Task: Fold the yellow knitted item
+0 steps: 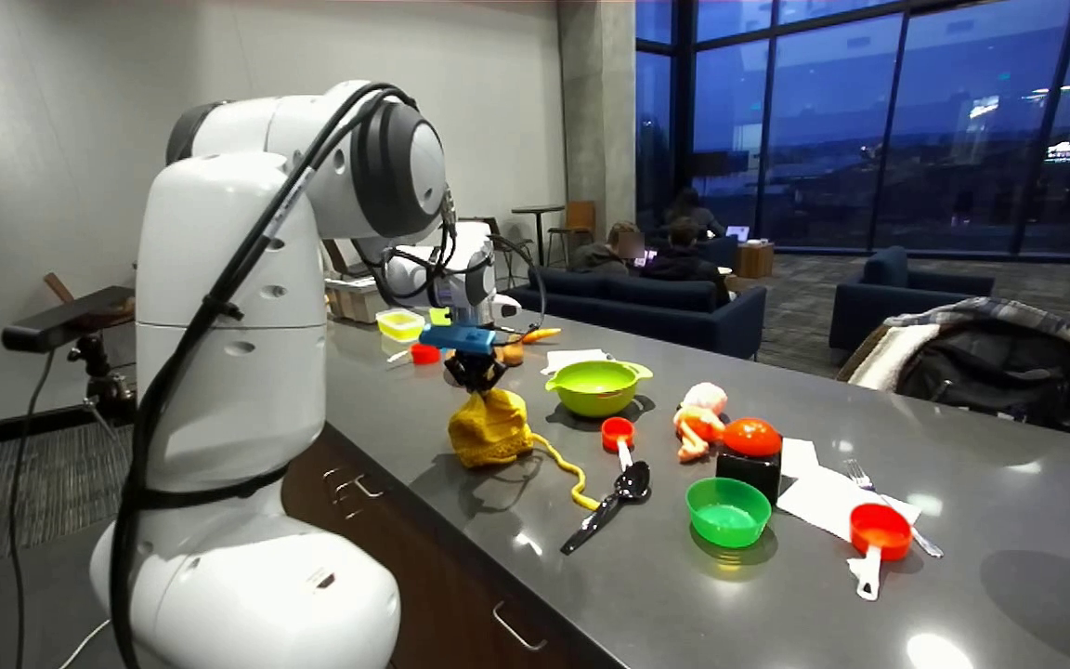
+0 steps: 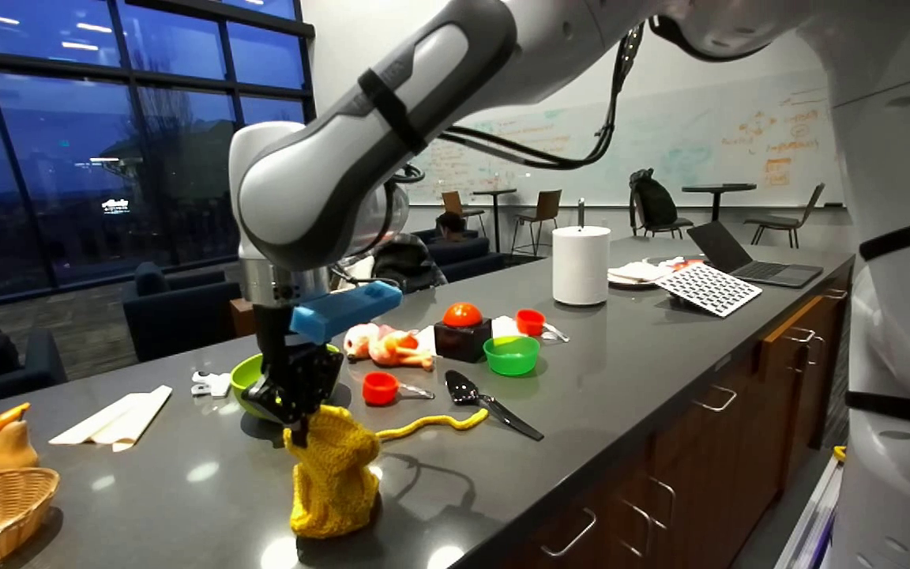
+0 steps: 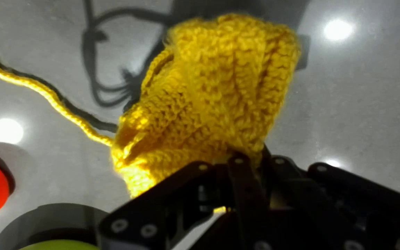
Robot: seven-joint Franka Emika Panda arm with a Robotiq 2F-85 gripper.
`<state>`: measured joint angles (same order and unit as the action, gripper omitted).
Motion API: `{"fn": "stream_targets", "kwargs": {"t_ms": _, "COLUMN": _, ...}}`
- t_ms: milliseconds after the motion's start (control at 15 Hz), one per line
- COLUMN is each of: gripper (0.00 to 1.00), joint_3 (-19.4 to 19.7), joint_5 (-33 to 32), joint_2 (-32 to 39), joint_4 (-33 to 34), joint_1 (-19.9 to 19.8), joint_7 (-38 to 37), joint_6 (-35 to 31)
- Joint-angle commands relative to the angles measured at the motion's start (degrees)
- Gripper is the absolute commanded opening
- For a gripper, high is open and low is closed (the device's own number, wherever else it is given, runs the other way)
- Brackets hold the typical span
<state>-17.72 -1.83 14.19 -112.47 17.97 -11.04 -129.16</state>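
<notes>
my fingers: pinching the yellow knitted item up top | spot: near side of the lime-green bowl, in both exterior views | why: high grip lets the rest flop over, I figure

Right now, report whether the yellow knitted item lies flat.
Not flat: the yellow knitted item is bunched, its top pinched in the tool.
</notes>
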Motion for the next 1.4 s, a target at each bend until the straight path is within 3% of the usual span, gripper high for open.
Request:
{"fn": "stream_targets", "kwargs": {"t_ms": 0, "gripper": 0.02, "joint_3": -0.2, "joint_5": 4.2, "joint_2": 4.4, "joint_4": 2.6, "joint_1": 0.4, "joint_7": 3.8, "joint_6": -2.3}}
{"fn": "stream_targets", "kwargs": {"t_ms": 733, "gripper": 0.02, "joint_3": -0.6, "joint_5": 10.2, "joint_2": 12.9, "joint_4": 4.3, "joint_1": 0.1, "joint_7": 9.7, "joint_6": -6.3}}
{"fn": "stream_targets", "kwargs": {"t_ms": 800, "gripper": 0.1, "joint_3": -0.5, "joint_5": 9.9, "joint_2": 12.9, "joint_4": 4.5, "joint_1": 0.3, "joint_7": 9.7, "joint_6": -6.0}}
{"fn": "stream_targets", "kwargs": {"t_ms": 867, "gripper": 0.34, "joint_3": -0.3, "joint_5": 9.4, "joint_2": 13.0, "joint_4": 4.7, "joint_1": 0.5, "joint_7": 9.6, "joint_6": -5.9}}
{"fn": "stream_targets", "kwargs": {"t_ms": 1067, "gripper": 0.4, "joint_3": -0.1, "joint_5": 8.6, "joint_2": 12.5, "joint_4": 5.0, "joint_1": 1.0, "joint_7": 9.3, "joint_6": -5.4}}
{"fn": "stream_targets", "kwargs": {"t_ms": 1333, "gripper": 0.66, "joint_3": 0.4, "joint_5": 7.0, "joint_2": 11.7, "joint_4": 5.5, "joint_1": 2.1, "joint_7": 8.6, "joint_6": -4.6}}
